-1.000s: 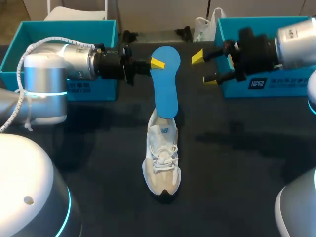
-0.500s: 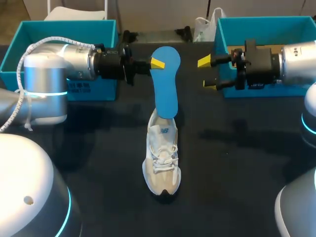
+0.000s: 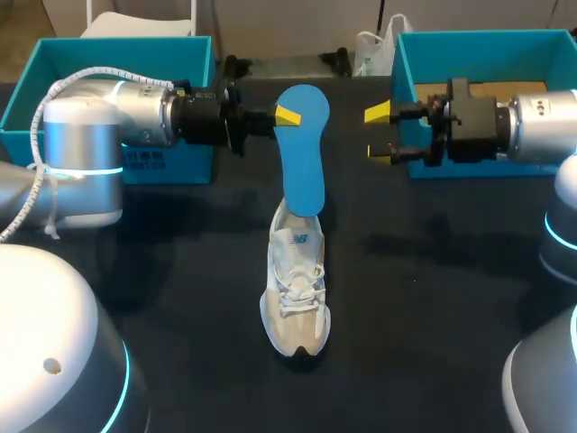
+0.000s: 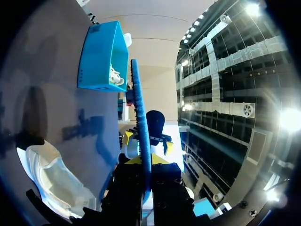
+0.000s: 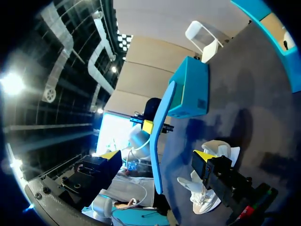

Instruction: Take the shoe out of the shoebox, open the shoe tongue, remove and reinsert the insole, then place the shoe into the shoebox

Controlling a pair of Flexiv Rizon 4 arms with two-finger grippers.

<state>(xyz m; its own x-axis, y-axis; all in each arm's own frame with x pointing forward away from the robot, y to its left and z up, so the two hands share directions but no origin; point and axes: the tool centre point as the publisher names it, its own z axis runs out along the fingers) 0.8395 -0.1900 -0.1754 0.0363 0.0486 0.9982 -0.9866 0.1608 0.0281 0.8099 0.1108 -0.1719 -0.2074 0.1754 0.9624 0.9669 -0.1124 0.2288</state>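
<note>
Head view: at upper centre the left gripper (image 3: pixel 290 115) pinches the blue insole (image 3: pixel 302 167) near its top, with one fingertip hidden behind it. The insole's lower end meets the heel opening of the white shoe (image 3: pixel 296 289) at centre. The right gripper (image 3: pixel 379 133), spread, hangs at upper right, touching nothing.

Head view: shoe (image 3: pixel 296 289) heel, left end effector (image 3: pixel 293 115) far finger hidden behind insole (image 3: pixel 301 149).

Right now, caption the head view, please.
Left gripper holds blue insole, its lower end at the white shoe heel; right gripper open nearby.
</note>
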